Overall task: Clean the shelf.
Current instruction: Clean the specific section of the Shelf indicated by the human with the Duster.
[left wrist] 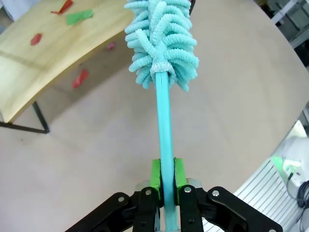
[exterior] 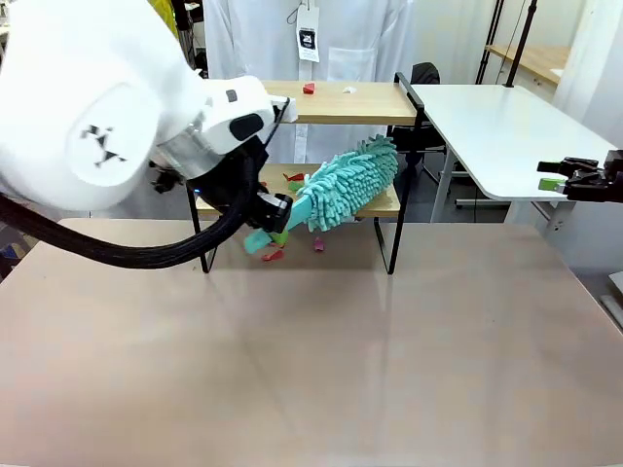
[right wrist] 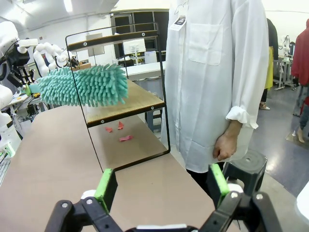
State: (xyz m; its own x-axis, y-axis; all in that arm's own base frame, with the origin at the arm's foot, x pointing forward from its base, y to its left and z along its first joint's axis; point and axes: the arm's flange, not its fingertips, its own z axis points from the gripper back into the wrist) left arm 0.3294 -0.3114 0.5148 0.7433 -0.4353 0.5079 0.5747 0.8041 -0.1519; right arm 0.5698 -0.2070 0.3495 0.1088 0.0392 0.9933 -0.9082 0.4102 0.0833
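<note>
The shelf [exterior: 405,101] stands at the table's far side, two light wooden boards in a black frame. My left gripper [exterior: 277,212] is shut on the handle of a teal fluffy duster [exterior: 352,178]. Its head lies over the lower board. In the left wrist view the green pads [left wrist: 155,174] clamp the teal handle [left wrist: 164,121], and the duster head [left wrist: 161,38] hangs past the lower board's [left wrist: 48,63] edge. Red and green scraps [left wrist: 79,17] lie on that board. My right gripper [exterior: 553,175] hovers open at the far right, with nothing between its pads [right wrist: 106,186].
A red scrap [exterior: 309,89] and a white one [exterior: 348,89] lie on the top board. Red and pink scraps [exterior: 273,255] sit on the table under the shelf. A person in a white coat [right wrist: 212,72] stands behind the shelf [right wrist: 120,106]. A white table [exterior: 506,126] stands at the right.
</note>
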